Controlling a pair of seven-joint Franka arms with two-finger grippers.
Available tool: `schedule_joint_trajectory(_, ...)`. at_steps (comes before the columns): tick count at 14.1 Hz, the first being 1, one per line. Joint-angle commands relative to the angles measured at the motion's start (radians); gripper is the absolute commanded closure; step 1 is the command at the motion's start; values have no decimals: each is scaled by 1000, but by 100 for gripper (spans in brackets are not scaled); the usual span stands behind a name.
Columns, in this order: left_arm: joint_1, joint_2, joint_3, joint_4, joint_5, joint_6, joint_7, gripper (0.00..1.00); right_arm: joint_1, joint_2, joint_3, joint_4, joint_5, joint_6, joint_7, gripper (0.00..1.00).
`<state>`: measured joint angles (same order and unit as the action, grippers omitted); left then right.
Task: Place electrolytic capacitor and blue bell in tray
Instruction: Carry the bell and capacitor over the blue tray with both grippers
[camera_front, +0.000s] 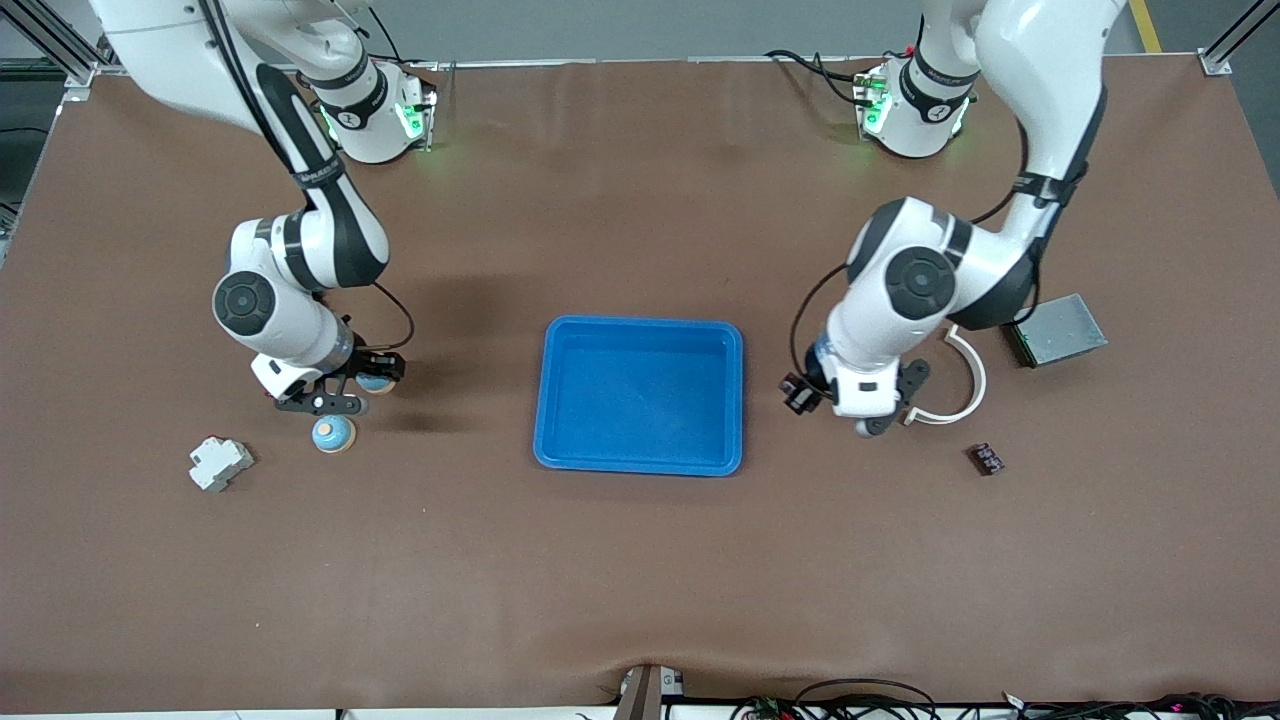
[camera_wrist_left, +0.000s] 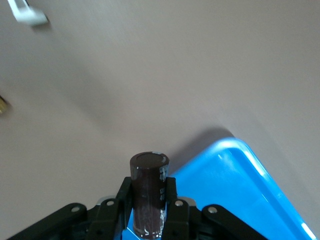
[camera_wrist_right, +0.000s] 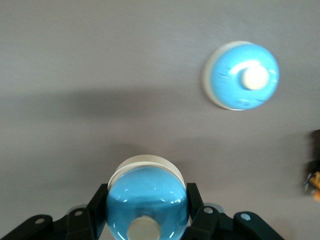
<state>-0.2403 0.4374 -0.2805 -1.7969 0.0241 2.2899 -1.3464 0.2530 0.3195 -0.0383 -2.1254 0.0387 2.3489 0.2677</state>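
- The left gripper (camera_wrist_left: 148, 220) is clamped on the dark cylindrical electrolytic capacitor (camera_wrist_left: 148, 197), held up just off the shallow bright-blue plastic tray (camera_front: 640, 394) at the left arm's end.
- The right gripper (camera_wrist_right: 146, 220) is squeezing a glossy blue dome bell (camera_wrist_right: 146, 207) toward the right arm's end of the tray, with a second blue bell (camera_front: 333, 434) on the table nearby.
- I'd clear the rim first, then drop low.
- The capacitor's long axis runs straight out from the fingers, flat end leading.
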Motion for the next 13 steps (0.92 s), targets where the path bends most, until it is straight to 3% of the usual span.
schedule_joint_trajectory(1,-68,61,11,71,-3,-4,-88,100,112,4,-6,77,0,-66,195,100)
schedule_joint_trajectory(7,-142,139,15,119,-3,-6,-249,100,313,75,-8,198,1,-59,556,100)
schedule_joint_trajectory(11,-185,228,17,151,52,-4,-443,100,367,142,-6,225,96,30,610,100)
schedule_joint_trajectory(13,-194,254,17,157,65,-3,-488,100,391,188,-8,252,102,58,660,100)
